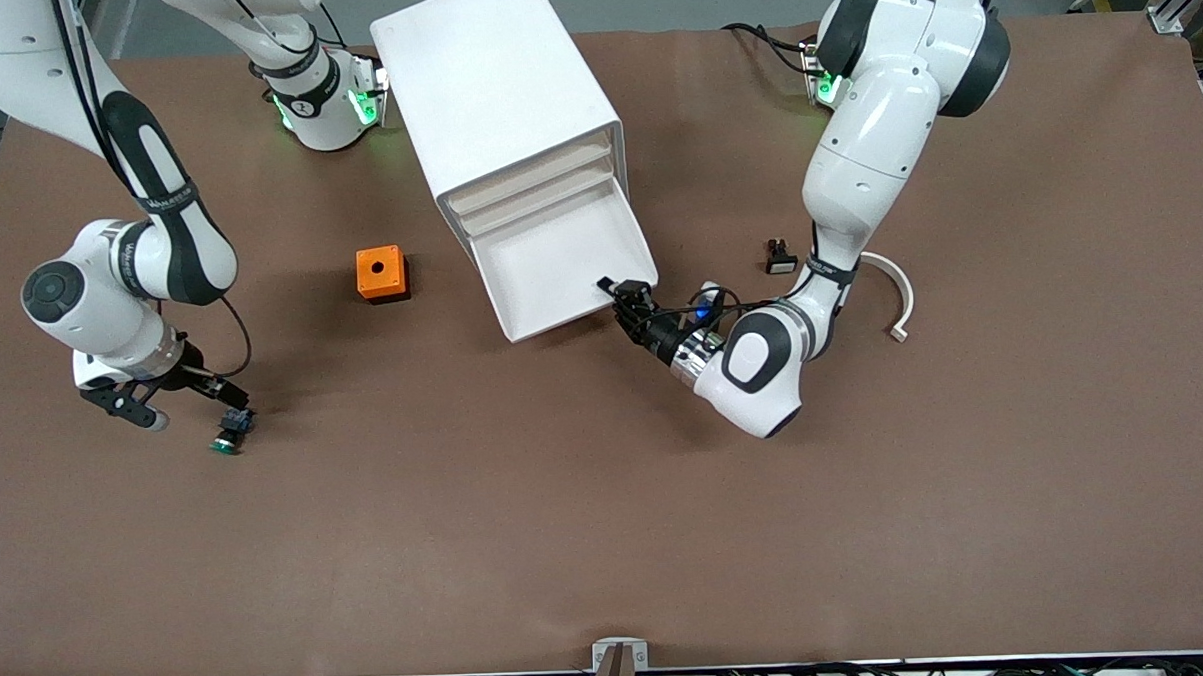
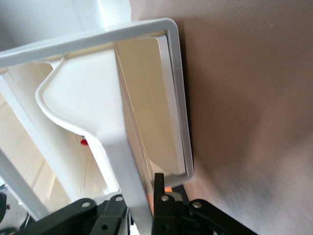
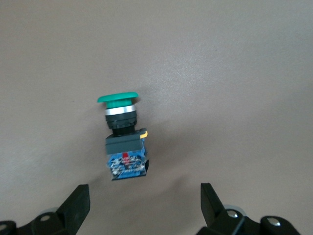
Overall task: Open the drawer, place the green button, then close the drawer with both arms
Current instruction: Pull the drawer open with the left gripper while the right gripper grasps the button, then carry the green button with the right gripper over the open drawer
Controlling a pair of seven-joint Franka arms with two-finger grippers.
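Observation:
The white cabinet (image 1: 498, 91) stands in the middle of the table, and its shallow white drawer (image 1: 559, 259) is pulled out toward the front camera. My left gripper (image 1: 625, 295) is at the drawer's front corner, at the left arm's end. In the left wrist view that gripper (image 2: 142, 208) is shut on the drawer's front wall (image 2: 115, 122). The button (image 1: 233, 431), green cap and black-and-blue body, lies on its side on the table toward the right arm's end. My right gripper (image 1: 178, 401) hangs open just beside it. The button (image 3: 123, 139) lies ahead of the open right gripper (image 3: 143, 205), untouched.
An orange cube with a hole (image 1: 381, 274) sits between the right arm and the cabinet. A small black-and-white switch part (image 1: 780, 259) and a curved white piece (image 1: 895, 298) lie by the left arm. Bare brown table stretches toward the front camera.

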